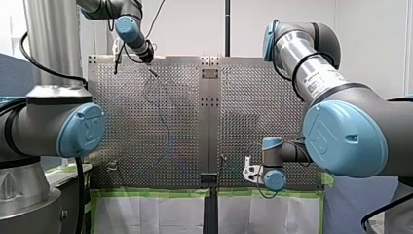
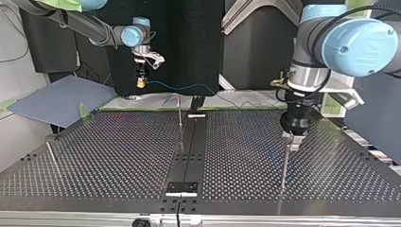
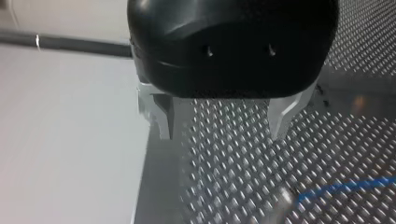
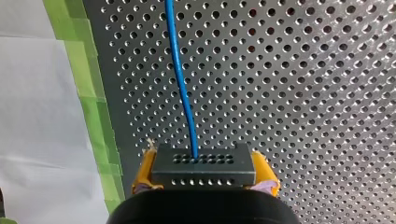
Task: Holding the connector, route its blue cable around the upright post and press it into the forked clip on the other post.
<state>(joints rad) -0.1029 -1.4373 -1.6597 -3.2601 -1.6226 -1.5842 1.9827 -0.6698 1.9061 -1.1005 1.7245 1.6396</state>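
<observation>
In the right wrist view my right gripper, with yellow pads, is shut on a dark grey connector. The blue cable leaves the connector and runs ahead over the perforated plate. At the top view's left, my right gripper hangs above the table's far edge, and the cable trails from it toward the middle. My left gripper is open with nothing between its metal fingers. It hovers just over a thin upright post at the top view's right. A second thin post stands near the middle seam.
Another slanted pin stands at the top view's left. Green tape and white sheeting line the table edge beside my right gripper. A blue-grey panel lies off the table's far left corner. The plate's centre seam carries a small bracket.
</observation>
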